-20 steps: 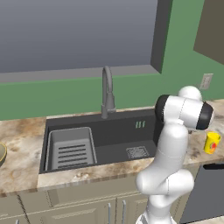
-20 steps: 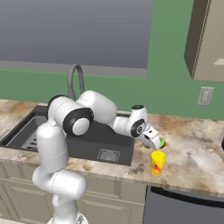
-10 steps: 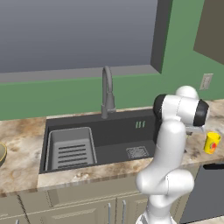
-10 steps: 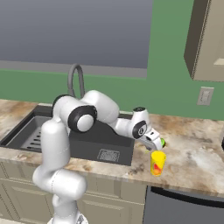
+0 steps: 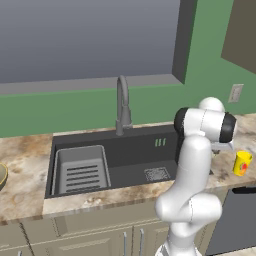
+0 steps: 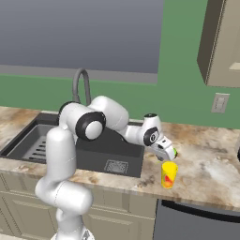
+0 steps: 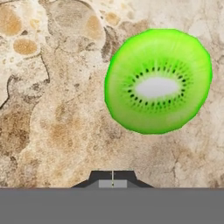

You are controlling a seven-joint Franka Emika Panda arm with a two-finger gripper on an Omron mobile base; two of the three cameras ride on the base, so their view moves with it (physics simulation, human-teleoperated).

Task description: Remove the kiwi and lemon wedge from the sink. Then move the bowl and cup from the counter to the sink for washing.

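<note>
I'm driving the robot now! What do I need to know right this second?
Fingers: shut, out over the counter to the right of the sink.
Kiwi: out of the sink, just beyond the fingers and near the cup. It is lying down, not gripped.
Bowl: on the counter, far left of the sink.
Done: kiwi out.
Left: the lemon wedge, then bowl and cup into the sink.

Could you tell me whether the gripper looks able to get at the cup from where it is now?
Probably yes. The gripper hangs shut just behind the cup on the counter, with nothing between them. The kiwi lies on the stone beside it. The jaws would have to open first.
</note>
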